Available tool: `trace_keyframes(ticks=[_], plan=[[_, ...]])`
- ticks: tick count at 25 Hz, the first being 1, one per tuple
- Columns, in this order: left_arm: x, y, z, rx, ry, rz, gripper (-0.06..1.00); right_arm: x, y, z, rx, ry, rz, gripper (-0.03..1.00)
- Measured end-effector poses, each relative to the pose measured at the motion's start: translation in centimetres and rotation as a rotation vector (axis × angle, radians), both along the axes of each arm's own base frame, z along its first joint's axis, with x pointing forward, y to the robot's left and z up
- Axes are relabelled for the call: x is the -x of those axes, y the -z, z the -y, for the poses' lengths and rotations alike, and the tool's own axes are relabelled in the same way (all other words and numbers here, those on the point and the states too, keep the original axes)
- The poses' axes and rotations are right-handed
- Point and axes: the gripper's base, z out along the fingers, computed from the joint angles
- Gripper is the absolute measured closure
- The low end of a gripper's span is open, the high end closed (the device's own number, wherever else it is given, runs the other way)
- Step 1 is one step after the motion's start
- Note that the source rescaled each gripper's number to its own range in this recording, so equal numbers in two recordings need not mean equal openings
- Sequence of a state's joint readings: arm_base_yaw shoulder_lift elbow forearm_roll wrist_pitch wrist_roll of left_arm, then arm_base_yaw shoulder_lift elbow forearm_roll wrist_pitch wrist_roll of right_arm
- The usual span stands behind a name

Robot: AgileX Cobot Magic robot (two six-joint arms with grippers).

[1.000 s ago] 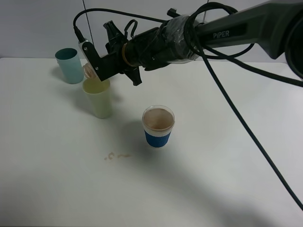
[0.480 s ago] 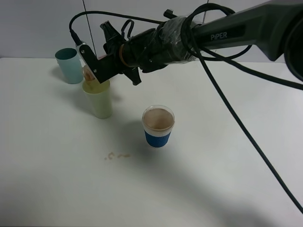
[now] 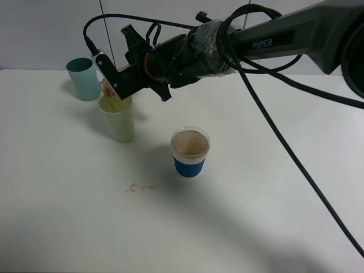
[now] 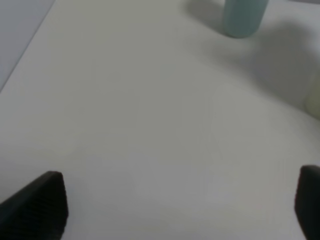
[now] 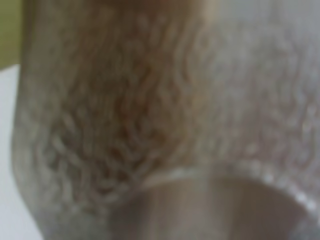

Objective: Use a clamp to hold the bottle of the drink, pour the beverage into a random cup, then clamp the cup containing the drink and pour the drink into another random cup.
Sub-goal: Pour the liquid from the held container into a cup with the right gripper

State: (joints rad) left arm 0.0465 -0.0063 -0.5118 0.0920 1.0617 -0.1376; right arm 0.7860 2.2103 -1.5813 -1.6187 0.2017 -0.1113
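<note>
My right gripper reaches across to the back left and is shut on a small translucent drink bottle. The bottle is tilted, mouth down, over the pale yellow-green cup, and a thin brown stream seems to fall into it. The right wrist view is filled by the blurred bottle with brownish liquid. A blue-sleeved cup holding brown drink stands mid-table. A teal cup stands behind the yellow-green one. My left gripper is open and empty above bare table; the teal cup lies ahead of it.
A small brown spill marks the white table in front of the yellow-green cup. The right arm's black cable hangs across the right half of the table.
The right gripper has stayed over the yellow-green cup, keeping the bottle tipped. The cups and the left gripper have not moved.
</note>
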Motion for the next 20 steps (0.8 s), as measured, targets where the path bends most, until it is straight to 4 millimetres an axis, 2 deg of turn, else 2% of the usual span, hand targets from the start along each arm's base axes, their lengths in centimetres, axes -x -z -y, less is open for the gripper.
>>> trace_keyframes(ticks=[20], plan=[[0.0,0.0,0.0,0.0,0.0,0.0,0.19,-0.16,-0.07,0.19,0.04,0.001,0.034,0.97]])
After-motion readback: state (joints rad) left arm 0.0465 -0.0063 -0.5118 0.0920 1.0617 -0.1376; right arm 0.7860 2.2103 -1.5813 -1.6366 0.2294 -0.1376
